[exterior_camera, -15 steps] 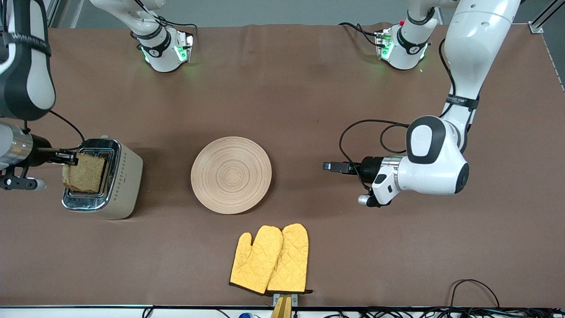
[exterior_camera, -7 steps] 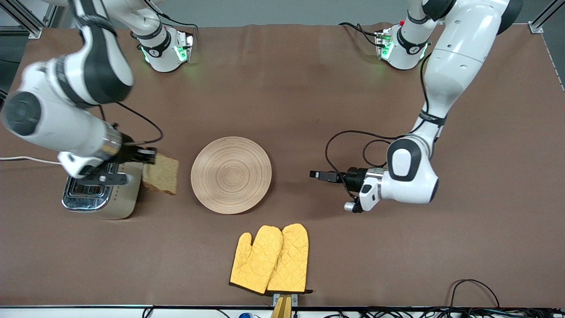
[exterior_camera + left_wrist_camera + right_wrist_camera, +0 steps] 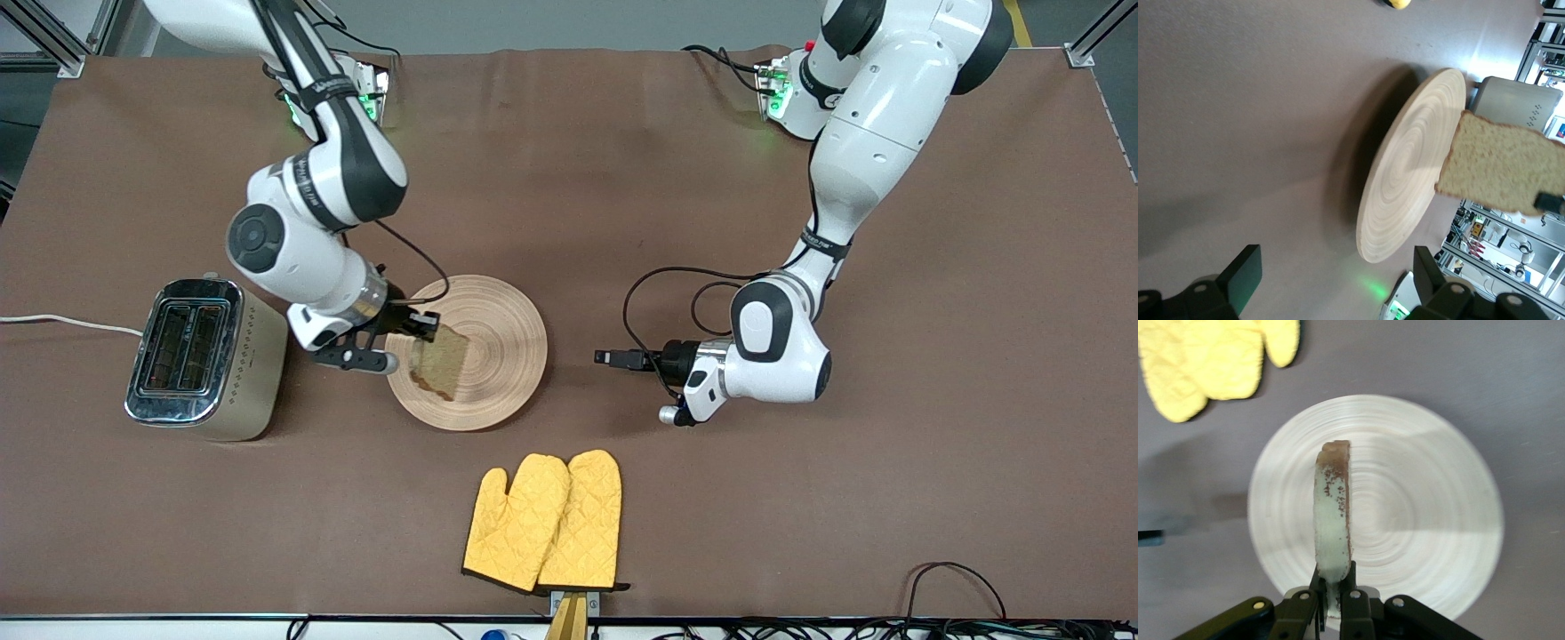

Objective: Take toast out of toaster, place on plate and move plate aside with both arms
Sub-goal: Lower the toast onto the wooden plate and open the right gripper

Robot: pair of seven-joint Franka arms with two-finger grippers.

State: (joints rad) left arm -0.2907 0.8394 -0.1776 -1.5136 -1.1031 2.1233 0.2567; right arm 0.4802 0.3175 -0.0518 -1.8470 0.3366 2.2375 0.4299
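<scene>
The toast [image 3: 440, 364] is a speckled brown slice held on edge in my right gripper [image 3: 427, 327], which is shut on it. It hangs over the round wooden plate [image 3: 498, 329], on the side toward the toaster. In the right wrist view the toast [image 3: 1333, 513] stands between the jaws of the gripper [image 3: 1335, 587], above the plate [image 3: 1425, 513]. My left gripper [image 3: 605, 357] is open and empty, low beside the plate toward the left arm's end of the table. The left wrist view shows the gripper [image 3: 1335, 280] facing the plate [image 3: 1405, 180] and the toast [image 3: 1498, 170].
A silver toaster [image 3: 204, 356] with empty slots stands toward the right arm's end of the table. Yellow oven mitts [image 3: 547, 520] lie nearer the front camera than the plate. A white cord [image 3: 62, 322] runs from the toaster.
My right arm has lifted the toast out of the toaster and carried it to over the plate. My left gripper has moved closer to the plate.
</scene>
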